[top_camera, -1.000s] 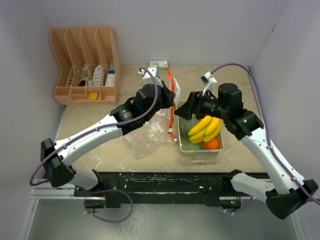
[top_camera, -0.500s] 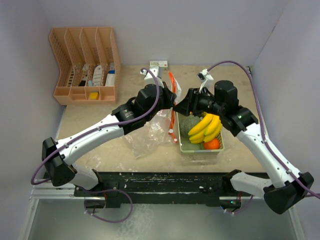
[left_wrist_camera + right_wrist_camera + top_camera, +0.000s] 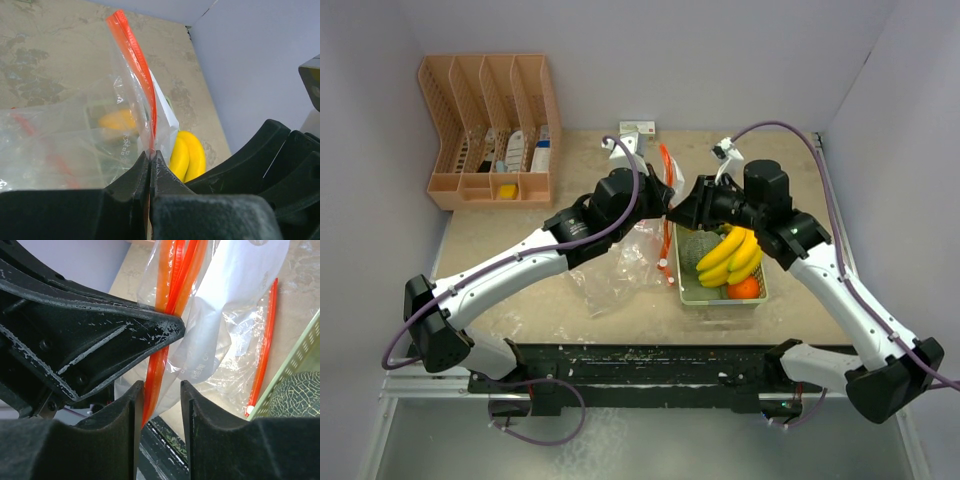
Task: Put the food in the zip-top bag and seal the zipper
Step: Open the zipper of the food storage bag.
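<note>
left wrist view: left gripper [image 3: 150, 157] jaws pressed together, pinching the top edge of the zip-top bag [image 3: 70, 135] right at the zipper [image 3: 134, 47]; the red-orange strip rises from the pinch and the clear film hangs off to the left of it. right wrist view: right gripper [image 3: 159, 390] jaws spread, clamped on nothing; the doubled zipper strip runs down through the gap between its fingers [image 3: 200, 430], closer to the left-hand one, contact cannot be told. the left gripper's black finger crosses that view from the left and its tip meets the strip just above the right gripper's fingertips. a second run of red-orange strip lies on another bag on the table, slanting down toward the pale green basket [image 3: 295, 352]. top view: the two grippers meet tip to tip above the table [image 3: 510, 250], by the far left corner of the basket; the bag is held in the air there, other bags crumpled on the table just left of the basket. food is outside the bag: banana bunch [image 3: 732, 256], melon [image 3: 700, 244] and orange fruit [image 3: 744, 287] all sit in the basket, bananas across the middle, melon at the far left, orange at the near end. peach slotted organiser [image 3: 490, 110] stands at the far left corner of the table, well apart from both grippers
</note>
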